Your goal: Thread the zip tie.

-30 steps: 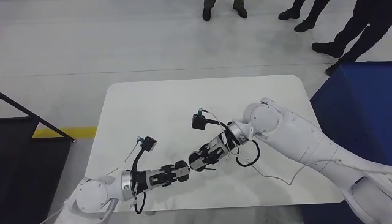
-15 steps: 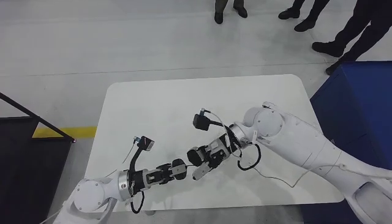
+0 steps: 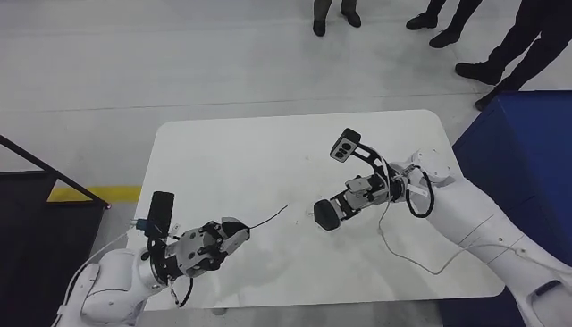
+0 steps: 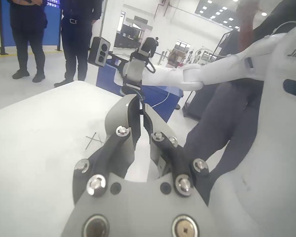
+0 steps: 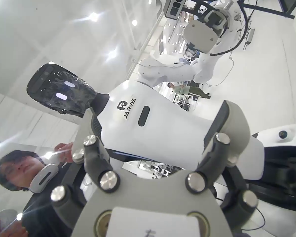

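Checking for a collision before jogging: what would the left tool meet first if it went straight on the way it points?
Probably the right tool, open, ahead of it over the table. The left tool is shut on the zip tie, whose free end would arrive first; depth is unclear.

Table (image 3: pixel 223 148): white top, matt and smooth; I see faint grey scuffs on it in the left wrist view.
Left gripper (image 4: pixel 138 104): fingers (image 4: pixel 116 114) have grey matt shells with black inner faces, and the black links carry bright polished metal screws (image 4: pixel 121 131).
Right gripper (image 5: pixel 160 110): same grey matt finish, same shiny screw heads.
Zip tie (image 3: pixel 268 216): thin black strip, plastic by the look; I cannot judge its sheen.
Right arm shell (image 3: pixel 465 211): glossy white plastic.
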`<state>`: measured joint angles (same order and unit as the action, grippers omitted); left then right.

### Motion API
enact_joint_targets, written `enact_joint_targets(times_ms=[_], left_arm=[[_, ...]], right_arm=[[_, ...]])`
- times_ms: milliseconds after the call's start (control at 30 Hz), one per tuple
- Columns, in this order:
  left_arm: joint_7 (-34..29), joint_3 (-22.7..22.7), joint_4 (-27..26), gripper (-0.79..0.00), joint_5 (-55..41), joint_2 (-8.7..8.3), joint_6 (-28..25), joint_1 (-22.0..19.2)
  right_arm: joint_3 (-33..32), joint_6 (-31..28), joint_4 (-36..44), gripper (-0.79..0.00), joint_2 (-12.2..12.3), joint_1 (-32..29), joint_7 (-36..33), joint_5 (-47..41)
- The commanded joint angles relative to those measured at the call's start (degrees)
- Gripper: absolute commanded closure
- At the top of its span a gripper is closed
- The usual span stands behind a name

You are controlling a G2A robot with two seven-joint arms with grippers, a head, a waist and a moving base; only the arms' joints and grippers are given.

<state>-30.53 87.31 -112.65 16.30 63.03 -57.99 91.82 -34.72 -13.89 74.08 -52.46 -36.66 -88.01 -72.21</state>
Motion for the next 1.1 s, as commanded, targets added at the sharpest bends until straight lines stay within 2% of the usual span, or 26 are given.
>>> enact_joint_targets(times_ms=[0,133,233,300,400,500,600,700,800,967,1033,1067], left_arm=[[-1.45,0.00,0.02,0.000,-3.22,-0.01,-0.01,-0.01],[-1.45,0.00,0.02,0.000,-3.22,-0.01,-0.01,-0.01],[-1.24,0.50,-0.59,0.000,-1.98,0.00,0.25,-0.32],[1.32,3.82,-4.10,0.000,8.56,0.29,0.69,-0.81],[14.54,6.83,-11.21,0.000,30.66,1.77,2.42,0.79],[30.00,4.23,-14.75,0.000,57.55,2.88,7.51,3.55],[45.61,-1.64,-12.87,0.000,79.56,2.95,14.47,6.11],[56.00,-5.90,-9.50,0.000,95.84,2.52,22.42,7.84],[61.55,-7.90,-7.13,0.000,100.56,2.20,25.63,8.50],[63.12,-7.91,-7.14,0.000,100.99,1.79,26.25,8.83],[63.47,-7.74,-7.18,0.000,99.59,1.68,25.76,8.91],[63.52,-7.57,-7.24,0.000,98.64,1.63,25.40,8.94]], right_arm=[[-0.03,-0.06,0.01,-0.785,0.01,0.00,0.01,0.02],[0.10,0.43,0.07,-0.785,-0.01,-0.32,0.45,-0.03],[0.63,9.65,1.17,-0.785,-0.39,-2.04,3.09,-3.21],[0.64,14.15,1.25,-0.785,-0.69,-1.97,2.97,-3.84],[1.24,20.05,1.56,-0.785,-1.22,-2.01,2.45,-3.47],[1.29,22.64,1.64,-0.785,-1.77,-1.85,2.15,-2.67],[1.10,21.40,1.80,-0.785,-2.31,-1.70,4.07,0.18],[1.14,20.72,2.40,-0.785,-3.04,-2.10,5.57,0.91],[0.91,19.81,1.91,-0.785,-3.71,-2.04,7.28,2.19],[0.86,20.46,0.73,-0.776,-4.58,-1.93,8.09,4.79],[1.09,20.52,0.61,-0.499,-4.81,-1.88,8.14,7.24],[1.17,20.37,0.45,-0.496,-4.90,-1.78,8.56,8.82]])
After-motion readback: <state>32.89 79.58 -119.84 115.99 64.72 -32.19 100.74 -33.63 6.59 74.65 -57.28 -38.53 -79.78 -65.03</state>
